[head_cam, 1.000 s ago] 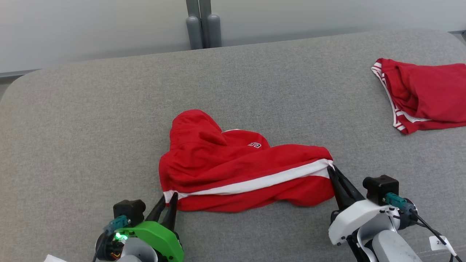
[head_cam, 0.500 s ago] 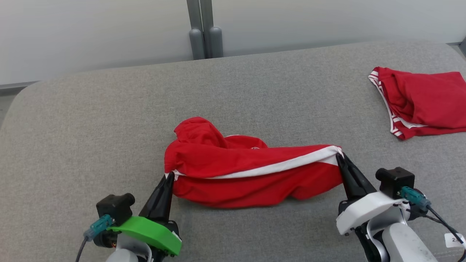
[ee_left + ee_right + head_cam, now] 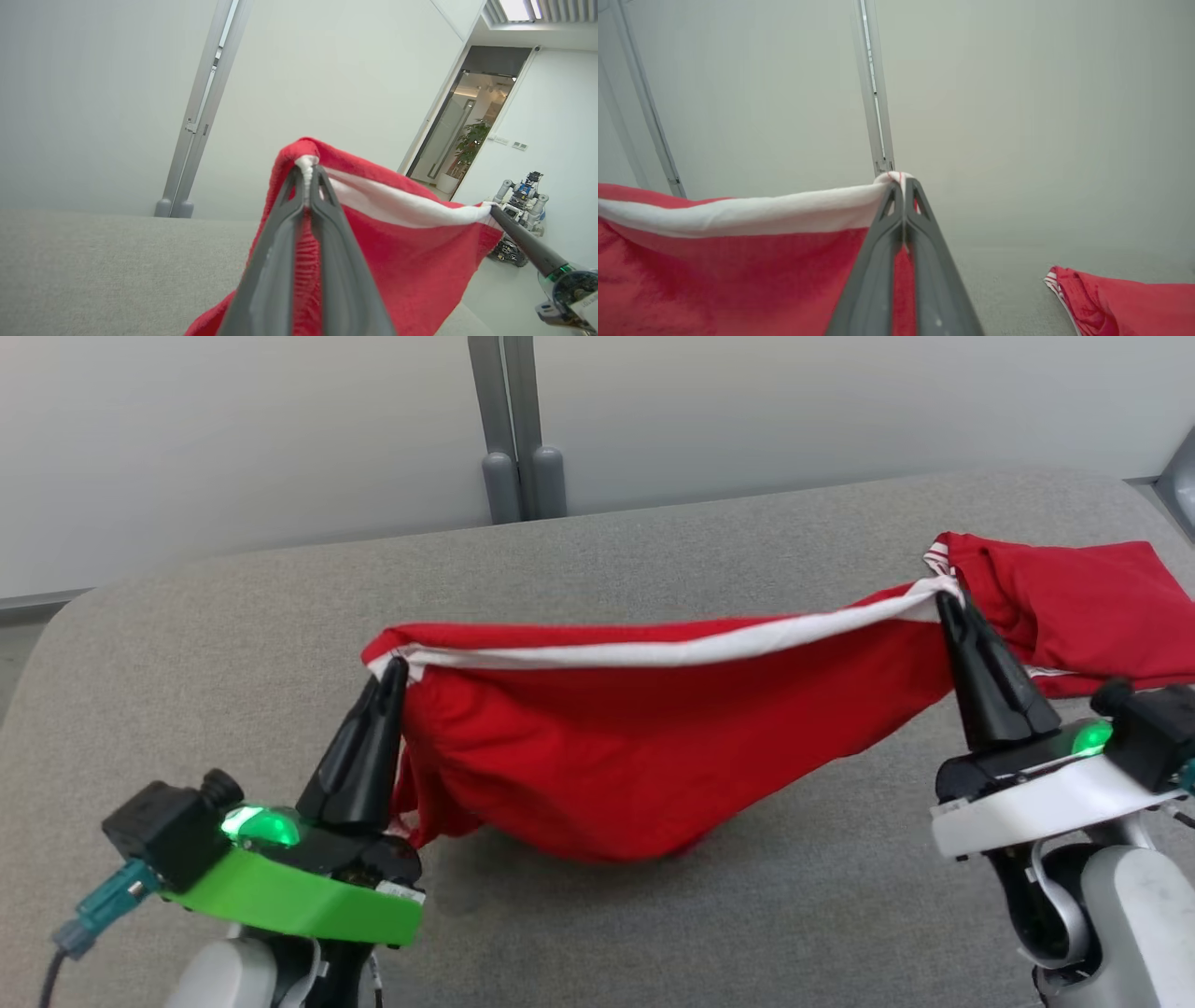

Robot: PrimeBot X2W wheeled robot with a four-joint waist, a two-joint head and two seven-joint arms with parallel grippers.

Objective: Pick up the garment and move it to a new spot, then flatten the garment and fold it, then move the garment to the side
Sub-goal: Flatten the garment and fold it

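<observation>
Left gripper (image 3: 397, 665) was pinched tight on the left end of the white band (image 3: 672, 651), with cloth squeezed between its tips. Across from it, right gripper (image 3: 945, 599) was clamped the same way on the band's right end. Between them the band ran taut, a touch higher on the right.

Below the band the red garment (image 3: 635, 747) hung in a sagging belly, held up off the gray surface (image 3: 233, 644) at both ends. Its lowest fold came down close to the surface, over a soft shadow. Whether it touched could not be told. Both grippers pointed up and away, and a green light glowed at each base.

Just behind the right gripper, at the surface's far right, a second garment (image 3: 1083, 607) lay rumpled, red with white stripes along its edge. In the head view the held garment's right end overlapped it.

Past the surface stood a pale wall (image 3: 233, 439) with two gray posts (image 3: 523, 481) at its foot. The left wrist view caught an open doorway (image 3: 472, 135) and another robot (image 3: 518, 205) on the floor beside it.
</observation>
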